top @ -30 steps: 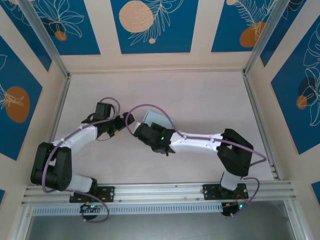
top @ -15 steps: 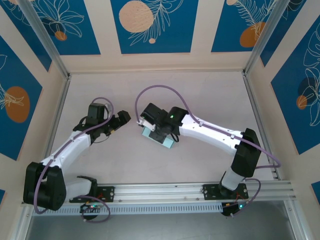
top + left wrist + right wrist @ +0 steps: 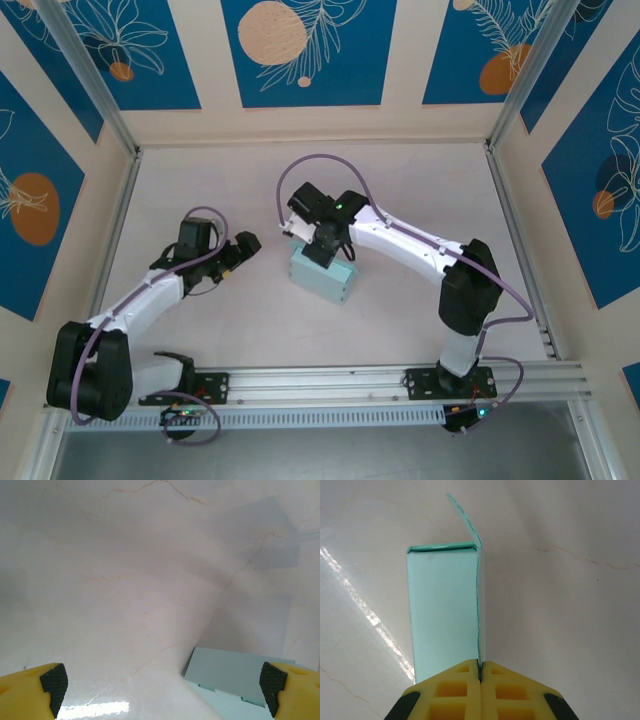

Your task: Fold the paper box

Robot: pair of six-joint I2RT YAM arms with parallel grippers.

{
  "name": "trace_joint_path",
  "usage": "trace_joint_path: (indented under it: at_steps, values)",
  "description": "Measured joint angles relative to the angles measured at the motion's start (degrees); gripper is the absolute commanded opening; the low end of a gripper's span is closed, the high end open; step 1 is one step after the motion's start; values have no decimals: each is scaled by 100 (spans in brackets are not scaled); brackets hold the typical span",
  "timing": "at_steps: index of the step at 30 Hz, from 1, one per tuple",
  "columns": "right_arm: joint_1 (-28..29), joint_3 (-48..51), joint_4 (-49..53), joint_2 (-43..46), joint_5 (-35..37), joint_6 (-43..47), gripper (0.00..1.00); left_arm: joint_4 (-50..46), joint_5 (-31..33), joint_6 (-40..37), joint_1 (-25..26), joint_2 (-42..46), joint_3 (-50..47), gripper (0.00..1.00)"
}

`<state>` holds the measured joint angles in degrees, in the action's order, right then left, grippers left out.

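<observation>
Top external: sitting high above and behind the mounting rail [image 3: 320, 378], looking down and forward over the whole table [image 3: 200, 180]. Wide and far off, taking in both arms.

Left wrist: looking out low across the table surface between the left gripper [image 3: 163, 684] fingertips, which are sitting in the bottom corners. It is catching the paper box [image 3: 230, 672] nearby at lower right.

Right wrist: looking steeply down past the right gripper [image 3: 480, 672], very close on the box, which is running away up the frame.

All three views are sharing the box and the pale tabletop around it.
</observation>
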<state>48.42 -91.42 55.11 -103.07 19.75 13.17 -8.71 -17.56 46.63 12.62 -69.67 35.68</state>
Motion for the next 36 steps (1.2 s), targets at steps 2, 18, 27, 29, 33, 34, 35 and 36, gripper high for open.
trace_joint_path:
  at_steps: [2, 18, 27, 29, 33, 34, 35, 36]
  values:
    - [-61, -24, -44, -50, -37, 20, 4, 33, -4, -7, 0, -96, 17, 100]
    - [396, -24, -579, -142, 894, 260, 0, 426, -85, -63, -9, -509, 365, 99]
    - [293, -129, -938, -175, 1134, 710, 0, 647, -85, -46, -63, -761, 448, 99]
    - [267, -142, -1003, -234, 1126, 750, 0, 654, -85, -46, -79, -780, 448, 99]
    - [208, -142, -1123, -334, 1054, 846, 0, 658, -87, -46, -109, -780, 461, 99]
    - [184, -142, -1141, -334, 1001, 861, 0, 660, -85, -46, -116, -780, 468, 99]
    - [153, -142, -1156, -334, 935, 896, 0, 658, -87, -48, -125, -782, 481, 99]
    - [125, -142, -1174, -334, 883, 916, 0, 658, -85, -50, -129, -782, 498, 99]
